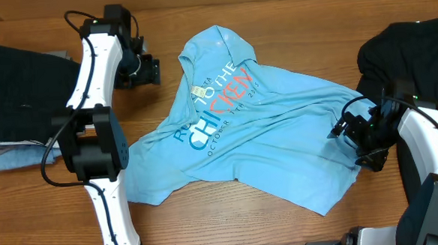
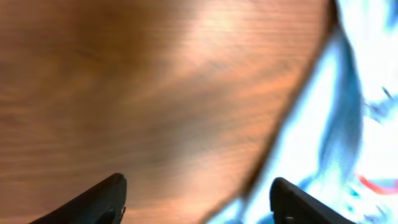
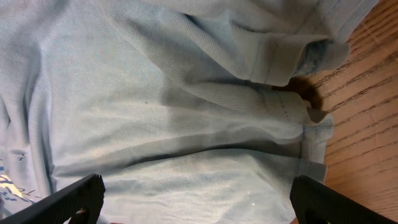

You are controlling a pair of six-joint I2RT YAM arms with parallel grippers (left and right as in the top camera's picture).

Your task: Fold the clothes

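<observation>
The clothes, a light sky-blue T-shirt (image 1: 264,127) with printed lettering, lie crumpled and partly doubled over in the middle of the wooden table (image 1: 209,213). My left gripper (image 1: 155,69) hovers just off the shirt's upper left edge. In the left wrist view it (image 2: 198,205) stands open over bare wood, with the shirt's edge (image 2: 336,137) beside its right finger and nothing between the fingers. My right gripper (image 1: 335,131) sits over the shirt's right edge. In the right wrist view it (image 3: 199,202) is open wide, with rumpled blue fabric (image 3: 174,112) and a hemmed edge (image 3: 308,134) below it.
A plain black garment (image 1: 414,52) is heaped at the right edge of the table, behind my right arm. A stack of folded dark garments (image 1: 15,96) lies at the left edge, with grey and dull-blue pieces (image 1: 10,157) under it.
</observation>
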